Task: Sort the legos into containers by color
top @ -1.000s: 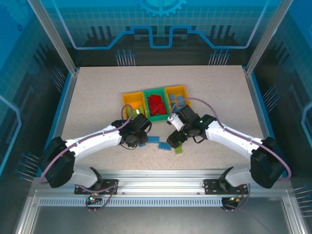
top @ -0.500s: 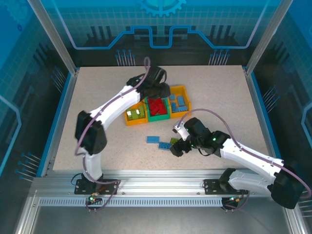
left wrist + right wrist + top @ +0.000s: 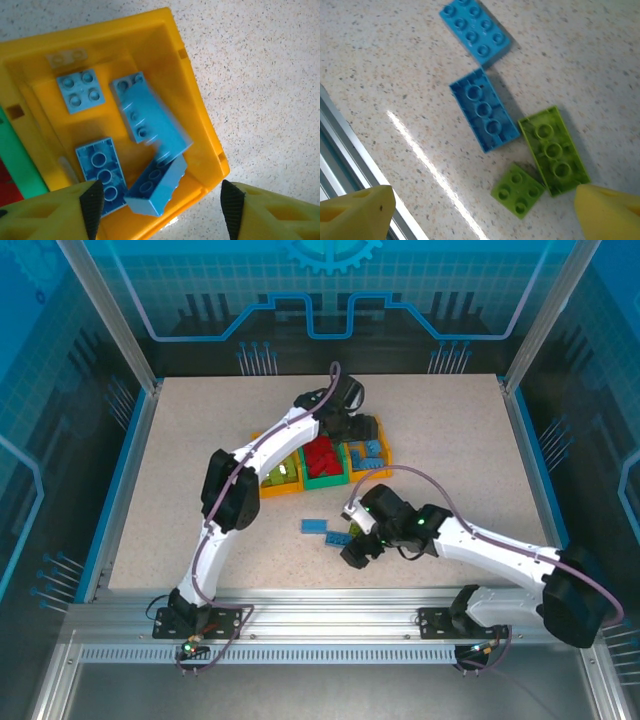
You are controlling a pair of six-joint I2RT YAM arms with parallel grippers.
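Note:
Three joined containers sit mid-table: a left yellow bin (image 3: pixel 268 486) with lime legos, a green middle bin (image 3: pixel 325 480) with red legos (image 3: pixel 320 454), and a right yellow bin (image 3: pixel 380 469) (image 3: pixel 200 125) with blue legos. My left gripper (image 3: pixel 355 428) (image 3: pixel 161 207) hangs open over the right yellow bin, nothing between its fingers. A blurred blue brick (image 3: pixel 152 125) lies among several blue ones under it. My right gripper (image 3: pixel 356 550) (image 3: pixel 482 220) is open above loose legos on the table: two blue bricks (image 3: pixel 475 30) (image 3: pixel 485 117), a long lime brick (image 3: pixel 554 150) and a small lime brick (image 3: pixel 517 190).
The loose blue bricks (image 3: pixel 318 527) lie just in front of the bins, left of my right gripper. The table's near metal rail (image 3: pixel 340 165) runs close in front of the right gripper. Blue side rails (image 3: pixel 130 460) border the speckled table.
My left gripper has shifted right over the right yellow bin and opened, letting go of a blue brick into it. My right gripper has edged toward the near rail over the loose bricks.

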